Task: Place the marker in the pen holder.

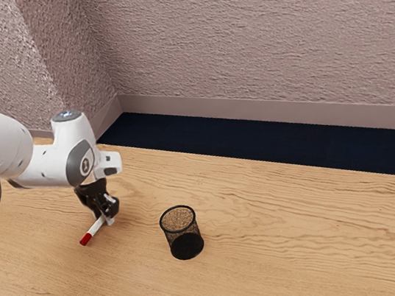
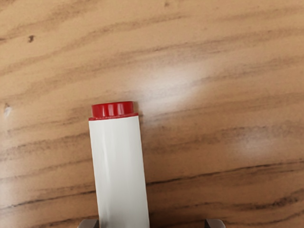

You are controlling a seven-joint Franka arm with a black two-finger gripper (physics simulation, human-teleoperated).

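Observation:
My gripper is low over the wooden table, left of the pen holder in the exterior view. The white marker lies at its fingertips, with the red end pointing out toward the exterior view's lower left. In the wrist view the gripper is open, its two tips at the lower edge. The marker runs between them, close against one tip, with a gap to the other. A black mesh pen holder stands upright, apart from the gripper and marker.
The wooden table extends around the pen holder. A dark blue strip lies beyond its far edge, with a rough pinkish wall behind.

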